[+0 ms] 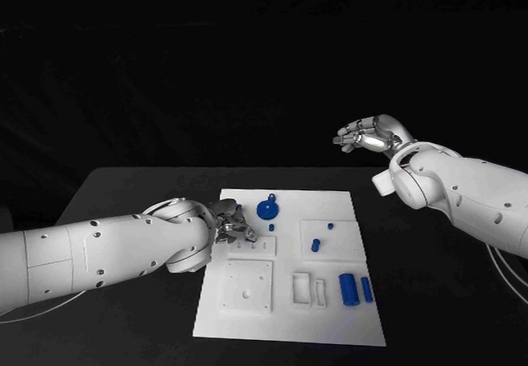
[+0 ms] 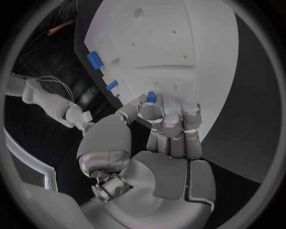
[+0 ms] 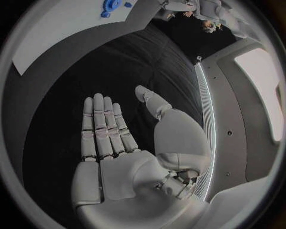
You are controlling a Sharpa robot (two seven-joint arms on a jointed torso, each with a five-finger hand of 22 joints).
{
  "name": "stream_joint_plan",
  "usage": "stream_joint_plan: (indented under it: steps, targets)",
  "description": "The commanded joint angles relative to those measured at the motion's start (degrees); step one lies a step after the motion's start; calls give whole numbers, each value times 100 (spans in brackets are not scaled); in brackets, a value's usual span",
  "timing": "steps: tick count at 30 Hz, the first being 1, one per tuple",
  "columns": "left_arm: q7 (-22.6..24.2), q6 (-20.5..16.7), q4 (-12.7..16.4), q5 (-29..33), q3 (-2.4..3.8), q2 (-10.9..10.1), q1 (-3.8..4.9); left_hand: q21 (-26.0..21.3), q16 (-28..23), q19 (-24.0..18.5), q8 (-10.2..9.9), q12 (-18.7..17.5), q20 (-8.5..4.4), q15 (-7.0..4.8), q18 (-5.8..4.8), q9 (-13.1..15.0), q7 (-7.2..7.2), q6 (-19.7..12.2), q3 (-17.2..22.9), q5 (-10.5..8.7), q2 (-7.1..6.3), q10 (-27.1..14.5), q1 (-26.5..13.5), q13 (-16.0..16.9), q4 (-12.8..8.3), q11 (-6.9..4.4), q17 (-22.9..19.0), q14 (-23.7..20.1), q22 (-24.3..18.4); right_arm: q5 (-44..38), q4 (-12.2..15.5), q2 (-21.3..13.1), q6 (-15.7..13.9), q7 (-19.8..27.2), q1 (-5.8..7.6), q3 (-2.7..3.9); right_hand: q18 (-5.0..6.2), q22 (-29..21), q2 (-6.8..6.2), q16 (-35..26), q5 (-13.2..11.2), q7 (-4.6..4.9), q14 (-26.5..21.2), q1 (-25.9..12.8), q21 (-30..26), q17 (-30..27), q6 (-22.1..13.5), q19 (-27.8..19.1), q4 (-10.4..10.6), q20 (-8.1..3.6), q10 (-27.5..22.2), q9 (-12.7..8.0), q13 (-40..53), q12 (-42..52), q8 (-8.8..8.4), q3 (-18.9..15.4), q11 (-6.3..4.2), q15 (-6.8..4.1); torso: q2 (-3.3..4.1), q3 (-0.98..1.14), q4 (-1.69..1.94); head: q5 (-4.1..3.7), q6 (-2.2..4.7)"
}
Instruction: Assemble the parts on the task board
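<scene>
- While the left hand (image 1: 230,224) works at the task board (image 1: 328,326), largest item on the table, insertion is judged the current step.
- Right hand (image 1: 366,137): released, fingers straight, raised beyond the board's far edge.
- Small blue part (image 2: 152,97): pinched at the left fingertips over the board; next move calls for aligning it with a recess.

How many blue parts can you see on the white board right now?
6 clearly: a round part near the board's far edge, a small peg just below it, a small peg and short pin right of centre, two cylinders side by side near the right edge. The left hand may hide another.
</scene>
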Motion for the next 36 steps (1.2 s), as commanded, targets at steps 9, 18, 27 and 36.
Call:
stream_joint_plan:
  steps: [9,18,27,36]
  targets:
    - [94,60,-78,-119,4,65,-22,53,76,-1,13,82,-486,-313,131,1901,-436,923,9,-58,80,-173,-96,12,57,-112,-41,263,105,40,-82,101,198,82,7,3,42,-28,86,-114,72,-2,-6,12,-54,-67,34,-38,-2,55,102,-40,-165,-110,68,-52,-11,54,2,7,-2,4,-73]
    - [92,169,-137,-123,5,126,-83,64,87,-17,5,97,-485,-314,139,1885,-436,928,28,0,103,-188,-105,10,46,-112,-62,250,104,38,-67,107,194,75,6,3,57,-39,87,-156,89,1,5,5,-75,-112,27,-52,-3,75,134,-66,-253,-165,71,-67,-4,66,1,2,-7,20,-113]
    - [79,208,-169,-125,5,134,-125,76,101,-28,1,110,-483,-315,143,1872,-436,934,37,62,115,-197,-117,8,27,-112,-80,244,103,38,-66,112,197,72,6,3,64,-44,86,-175,89,3,9,3,-86,-131,24,-61,-1,85,148,-79,-294,-189,72,-76,0,74,0,-5,-5,13,-136]
    - [56,281,-145,-160,5,118,-131,100,130,-41,-2,134,-479,-316,151,1853,-438,948,59,240,130,-207,-124,0,-33,-114,-114,236,98,38,-76,123,211,71,5,3,71,-49,87,-186,90,5,16,-7,-95,-144,21,-65,0,94,162,-90,-326,-205,73,-87,3,79,-2,-8,-1,22,-152]
